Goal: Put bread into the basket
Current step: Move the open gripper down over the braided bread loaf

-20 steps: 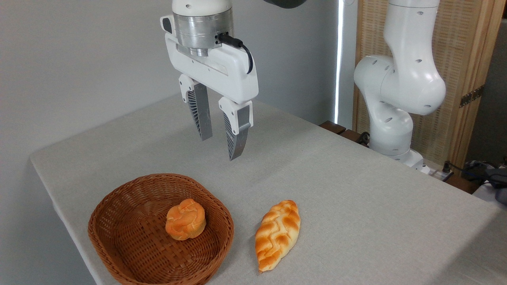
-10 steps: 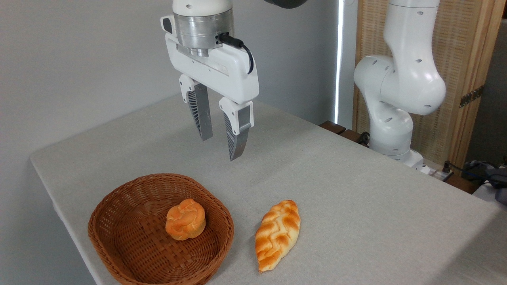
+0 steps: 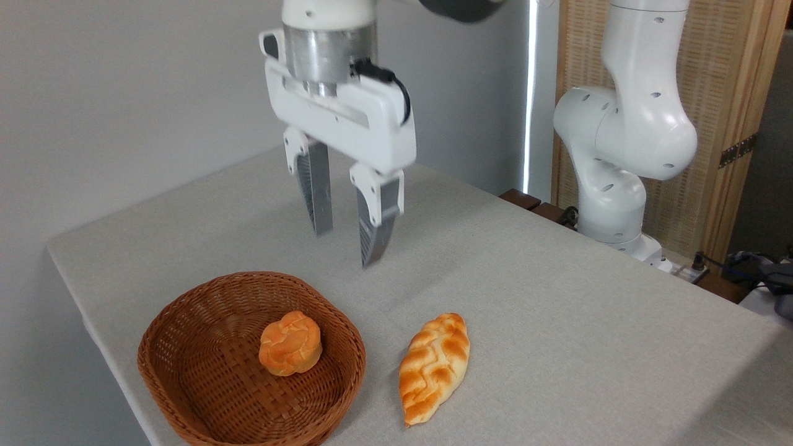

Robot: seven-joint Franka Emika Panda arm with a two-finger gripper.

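The bread (image 3: 433, 368), a long golden loaf with a pale braided pattern, lies on the grey tablecloth just right of the basket (image 3: 186, 378), apart from its rim. This oval brown wicker basket sits near the table's front left corner. My gripper (image 3: 344, 246) hangs open in the air above and behind both, nothing between its fingers, pointing straight down.
A small round orange bun (image 3: 290, 342) rests inside the basket, toward its right side. The arm's white base (image 3: 613, 204) stands at the table's far right edge. The table's left edge (image 3: 93, 322) runs close to the basket.
The gripper has dropped a little and shifted slightly right. The bread, bun and basket have not moved.
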